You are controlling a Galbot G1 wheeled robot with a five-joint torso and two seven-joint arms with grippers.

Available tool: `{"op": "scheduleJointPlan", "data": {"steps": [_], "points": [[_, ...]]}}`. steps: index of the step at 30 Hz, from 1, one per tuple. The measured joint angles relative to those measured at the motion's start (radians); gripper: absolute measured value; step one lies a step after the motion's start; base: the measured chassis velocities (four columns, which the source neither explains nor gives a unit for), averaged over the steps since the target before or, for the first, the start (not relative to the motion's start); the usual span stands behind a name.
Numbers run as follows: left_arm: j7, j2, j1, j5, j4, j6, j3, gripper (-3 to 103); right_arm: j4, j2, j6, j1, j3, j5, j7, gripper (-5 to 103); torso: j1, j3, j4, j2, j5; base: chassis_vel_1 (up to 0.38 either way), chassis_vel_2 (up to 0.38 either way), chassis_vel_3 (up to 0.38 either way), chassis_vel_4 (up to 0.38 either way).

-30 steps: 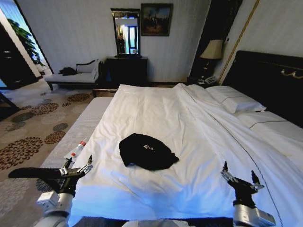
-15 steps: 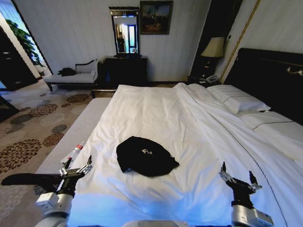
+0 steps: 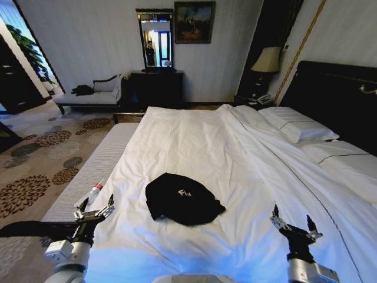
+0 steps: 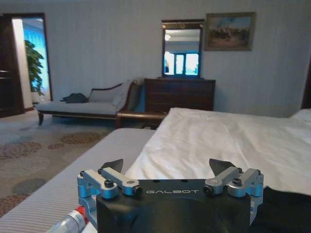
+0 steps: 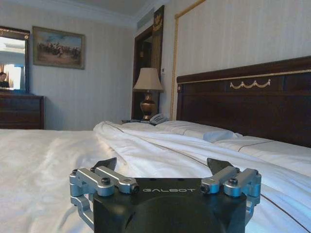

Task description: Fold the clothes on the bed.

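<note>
Where it lies crumpled, black T-shirt [image 3: 181, 199] shows white lettering.

Shirt [image 3: 182, 198]: soft matt black cloth. Bed [image 3: 235, 153]: smooth white cloth w/ creases, glossy dark wood headboard [image 5: 252, 102]. Claws [image 4: 172, 182] [image 5: 165, 182]: matt black body, brushed metal links.

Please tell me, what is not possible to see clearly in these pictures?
- The black T-shirt lies crumpled on the bed in the head view: its sleeves and hem are folded under, and the white lettering is too small to read.
- The left wrist view's edge cuts the tube beside the open left claw.
</note>
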Motion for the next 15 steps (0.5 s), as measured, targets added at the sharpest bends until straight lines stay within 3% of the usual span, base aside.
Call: {"op": "scheduleJointPlan", "data": {"steps": [7,15], "points": [[0.008,0.026,-0.022,-0.001,0.041,0.012,0.016,99,-0.009,-0.006,0.013,0.002,-0.002,-0.036,0.002,100,0.000,0.000,0.0000,0.000,0.0002,0.000,0.000,0.000,0.000],[0.007,0.109,-0.112,-0.070,0.161,0.038,0.047,100,0.014,-0.032,-0.030,0.018,-0.035,-0.110,0.036,100,0.000,0.000,-0.0003,0.000,0.0000,0.000,0.000,0.000,0.000]]}}
